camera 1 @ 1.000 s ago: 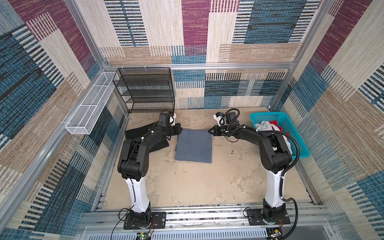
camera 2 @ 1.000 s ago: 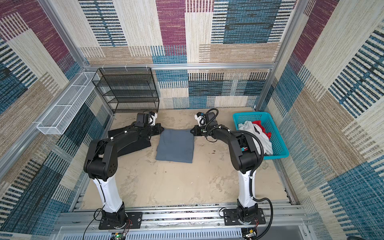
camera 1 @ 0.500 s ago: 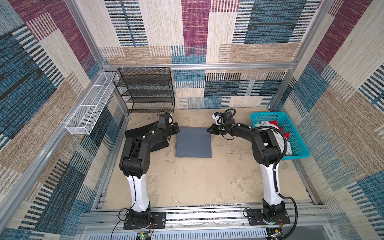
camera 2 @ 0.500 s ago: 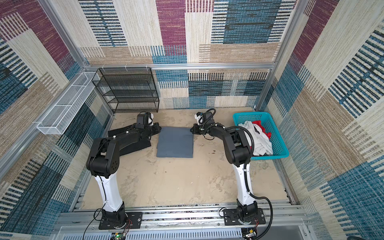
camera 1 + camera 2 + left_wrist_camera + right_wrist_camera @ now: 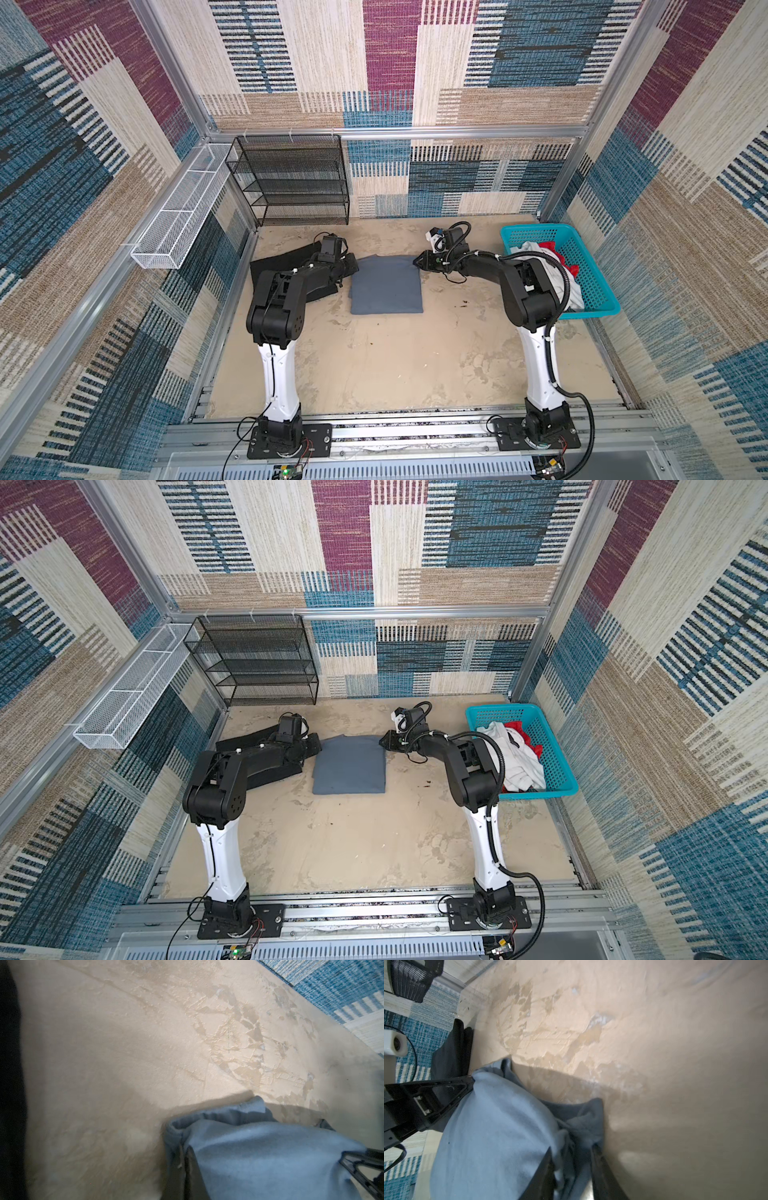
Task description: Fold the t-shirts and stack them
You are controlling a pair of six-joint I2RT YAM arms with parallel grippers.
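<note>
Both upper corners of the folded grey shirt (image 5: pixel 384 286), mid-frame in both top views, are attended: the right gripper (image 5: pixel 571 1148) stands with jaws parted around its corner — whether the left gripper (image 5: pixel 354 266) grips, I cannot tell. Back out level and slowly, so the fold isn't dragged open.

The blue-grey shirt (image 5: pixel 384 284), black shirt (image 5: pixel 286 259), white shirt (image 5: pixel 517 754) and red shirt (image 5: pixel 518 728) make four. The left tool (image 5: pixel 352 266) and right tool (image 5: pixel 417 261) make two. There is one basket (image 5: pixel 595 309), one rack (image 5: pixel 291 178) and one wire tray (image 5: pixel 178 220).

The blue-grey t-shirt (image 5: pixel 385 284) is soft matt cloth, the table (image 5: pixel 374 365) rough and flaking.
</note>
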